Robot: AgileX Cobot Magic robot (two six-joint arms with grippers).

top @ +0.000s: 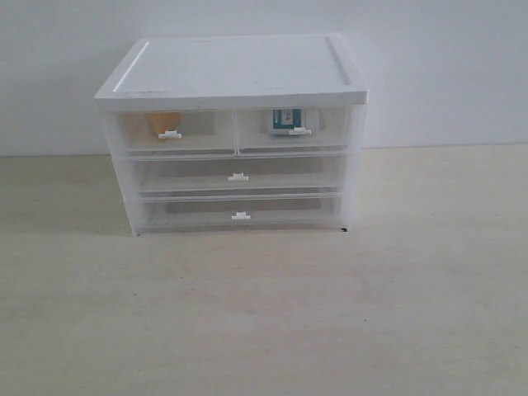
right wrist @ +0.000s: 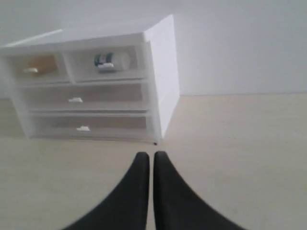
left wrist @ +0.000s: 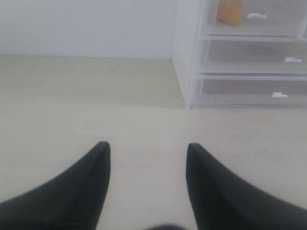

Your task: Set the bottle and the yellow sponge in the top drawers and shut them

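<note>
The yellow sponge (top: 163, 123) lies inside the top left drawer (top: 176, 132), dim behind its translucent front. Inside the top right drawer (top: 290, 129) lies the bottle (top: 283, 120), white with a teal label. Both top drawers sit flush with the cabinet (top: 235, 66) front. The left wrist view shows the sponge (left wrist: 228, 12) and my left gripper (left wrist: 147, 149) open over bare table, away from the cabinet. In the right wrist view the bottle (right wrist: 112, 61) shows in its drawer, and my right gripper (right wrist: 149, 157) is shut on nothing, short of the cabinet. Neither gripper appears in the exterior view.
Two full-width drawers (top: 239, 174) (top: 240, 212) below are pushed in. The cabinet stands on a pale wooden table (top: 264, 313) against a white wall (top: 445, 66).
</note>
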